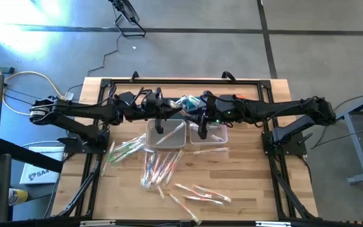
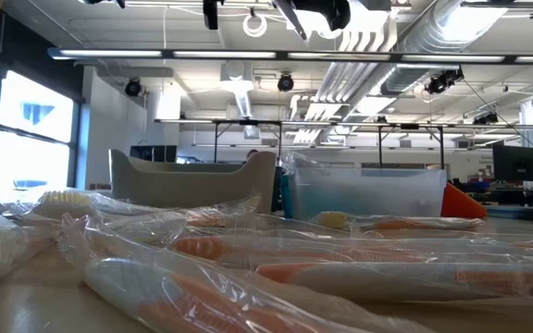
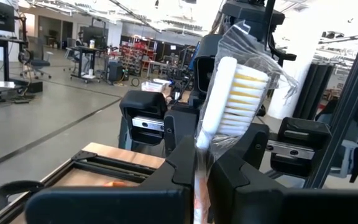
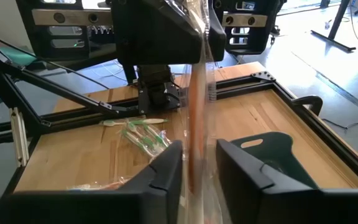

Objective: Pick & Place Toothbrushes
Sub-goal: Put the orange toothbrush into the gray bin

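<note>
The left gripper (image 3: 201, 177) is clamping a wrapped toothbrush (image 3: 229, 93) upright, bristle head standing above the fingers. The right gripper (image 4: 199, 163) is opening, with the same toothbrush's orange handle between its fingers. Both arms are reaching in over the two small bins (image 1: 167, 134) at mid-table. The letters "SA" are readable on a white box beside the table. More toothbrushes (image 1: 159, 167) are lying scattered on the wooden table (image 1: 257, 183), with some lying inside the bins.
</note>
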